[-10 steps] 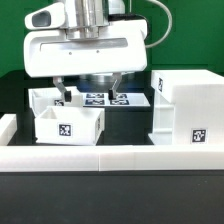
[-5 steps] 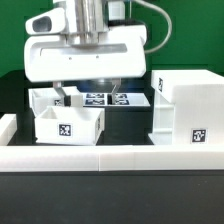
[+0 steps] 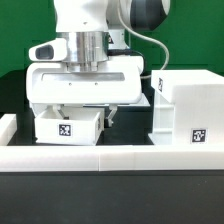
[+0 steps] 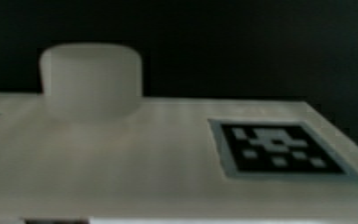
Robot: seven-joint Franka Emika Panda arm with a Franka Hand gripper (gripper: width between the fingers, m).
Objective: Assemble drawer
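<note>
- Currently: the drawer is in loose parts. No tray is seen seated in the case, so I judge the assembly to be at an early stage.
- Case [image 3: 186, 105]: a large white cube standing upright at the exterior view's right, with one tagged side toward the camera. Part of its inside shows at its left side.
- Tray [image 3: 68, 126]: open-topped and upright, with its tagged face toward the camera. It stands toward the exterior view's left, clearly apart from the case and just behind the low white wall [image 3: 100, 156].
- Second tray: not made out, as the arm's broad housing covers the ground behind the first.
- Gripper [image 3: 84, 111]: set low, close over the tray's rear rim. One dark finger [image 3: 108, 114] shows beside the tray's corner on the case side. The claw is spread and grasps nothing.
- Wrist view: a blurred white surface [image 4: 140, 140] bears one square tag [image 4: 274, 148] and a rounded white stub [image 4: 91, 75]. I cannot tell which part this is.
- Outstanding, by judgement: each tray must be lifted, lined up with the case's open front, and slid in. All of the insertion is left to do.
</note>
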